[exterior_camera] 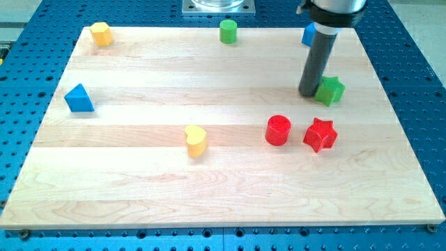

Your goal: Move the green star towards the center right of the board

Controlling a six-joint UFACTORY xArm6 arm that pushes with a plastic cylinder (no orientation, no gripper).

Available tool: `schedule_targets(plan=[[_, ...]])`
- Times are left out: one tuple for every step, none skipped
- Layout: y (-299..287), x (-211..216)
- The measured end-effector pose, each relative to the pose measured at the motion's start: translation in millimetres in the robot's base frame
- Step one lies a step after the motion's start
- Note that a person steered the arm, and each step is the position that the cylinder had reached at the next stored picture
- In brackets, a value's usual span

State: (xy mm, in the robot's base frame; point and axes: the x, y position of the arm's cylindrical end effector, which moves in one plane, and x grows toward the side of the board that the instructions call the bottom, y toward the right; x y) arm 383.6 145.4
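Note:
The green star (pixel 331 90) lies on the wooden board (pixel 139 188) at the view's right, a little above mid-height. My tip (pixel 309 93) stands right against the star's left side, touching it or nearly so. The dark rod rises from there to the view's top.
A red star (pixel 320 134) and a red cylinder (pixel 278 130) lie just below the green star. A blue block (pixel 308 34) is partly hidden behind the rod. A green cylinder (pixel 228 31), a yellow block (pixel 102 33), a blue triangle (pixel 79 98) and a yellow heart (pixel 196 141) lie elsewhere.

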Motion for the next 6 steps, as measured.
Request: schedule_targets(plan=[[22,15],[44,15],[44,15],[44,15],[41,18],[32,19]])
